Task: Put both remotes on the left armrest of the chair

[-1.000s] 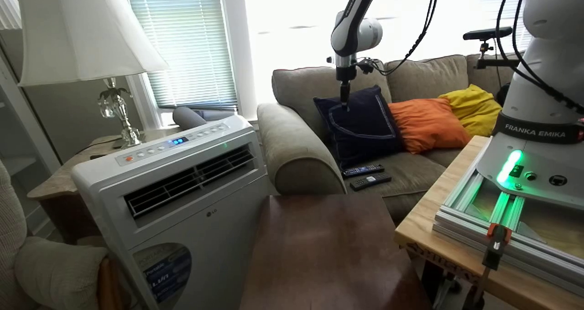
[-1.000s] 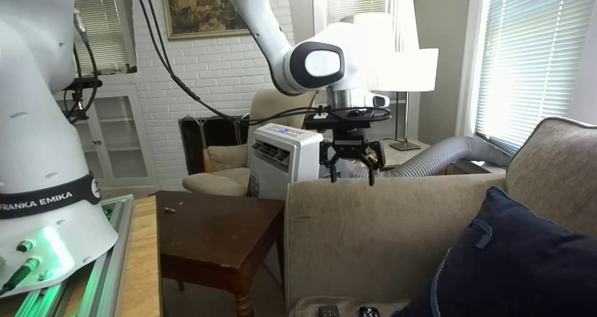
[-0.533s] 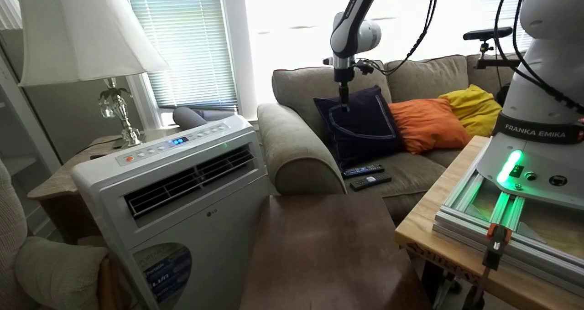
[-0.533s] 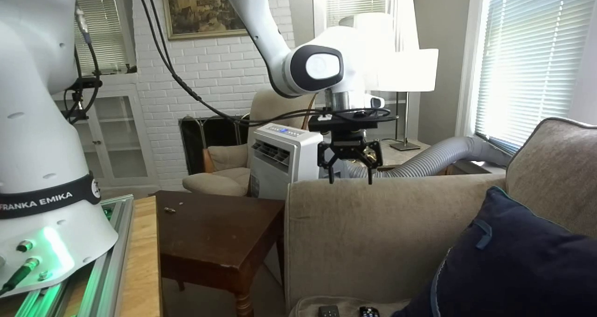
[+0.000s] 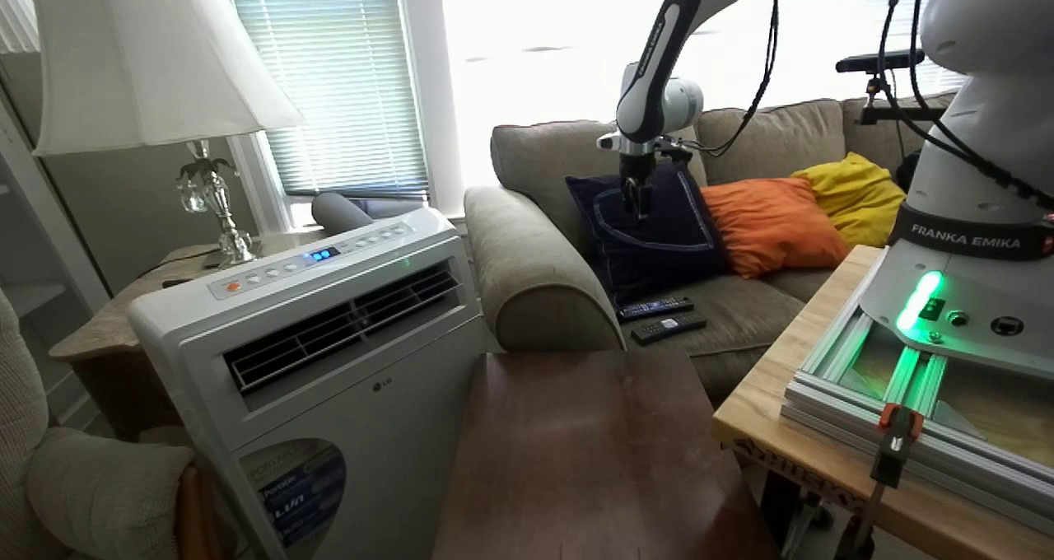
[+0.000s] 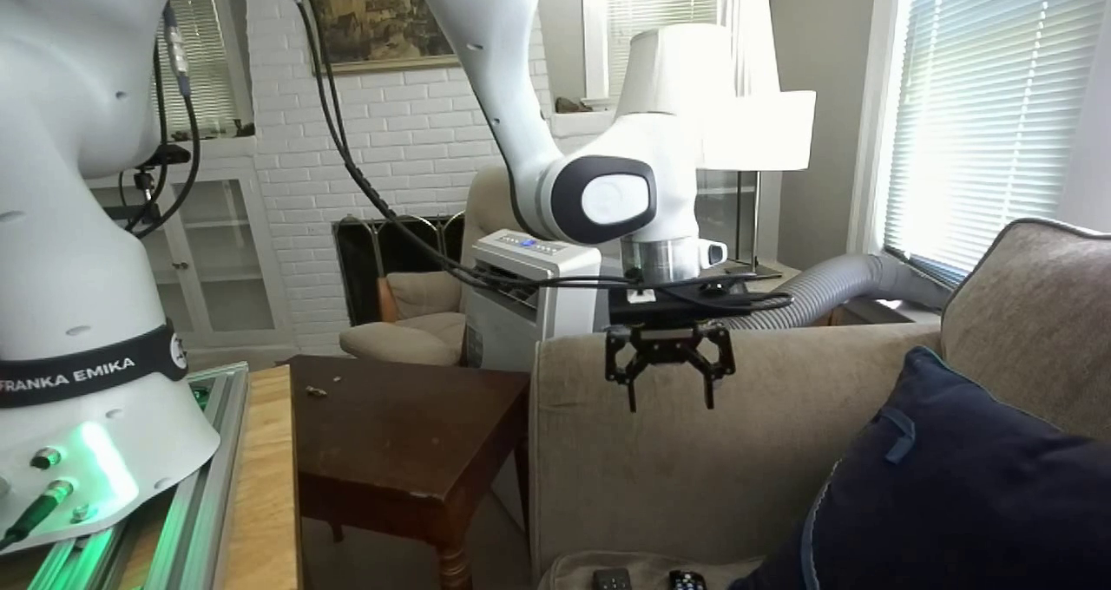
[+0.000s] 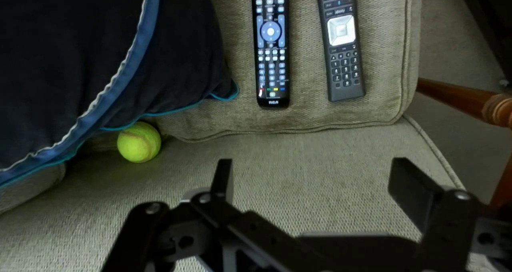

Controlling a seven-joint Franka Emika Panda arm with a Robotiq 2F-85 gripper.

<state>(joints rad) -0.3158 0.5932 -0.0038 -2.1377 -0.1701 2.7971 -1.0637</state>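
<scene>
One tennis ball [image 7: 139, 142] sits at the seat's [image 7: 384, 84] edge along the left armrest [image 5: 535, 247]; then the black remote [image 7: 273, 74] near that edge, the gripper [image 7: 312, 172] hanging above, jaws spread, and the gray remote [image 7: 345, 70] nearest the front corner.

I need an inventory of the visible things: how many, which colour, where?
Sofa: 1, beige, before windows.
Armrest: 1, beige, on sofa.
Remotes: 2, black, on sofa seat.
Cushions: 3, navy, orange, yellow, on sofa.
Ball: 1, yellow-green, beside navy cushion.
AC: 1, white, beside armrest.
Hose: 1, grey, at window.
Lamps: at least 2, white, near window.
Side table: 1, beige, under lamp.
Table: 1, brown, before armrest.
Armchair: 1, beige, beside AC.
Painting: 1, gold-framed, on wall.
Cabinet: 1, white, beside wall.
Blinds: several, white, on windows.
Bench: 1, pale wood, beside table.
Clamp: 1, black, on bench.
Arm: 1, white, on bench.
End effector: 1, black, above sofa.
</scene>
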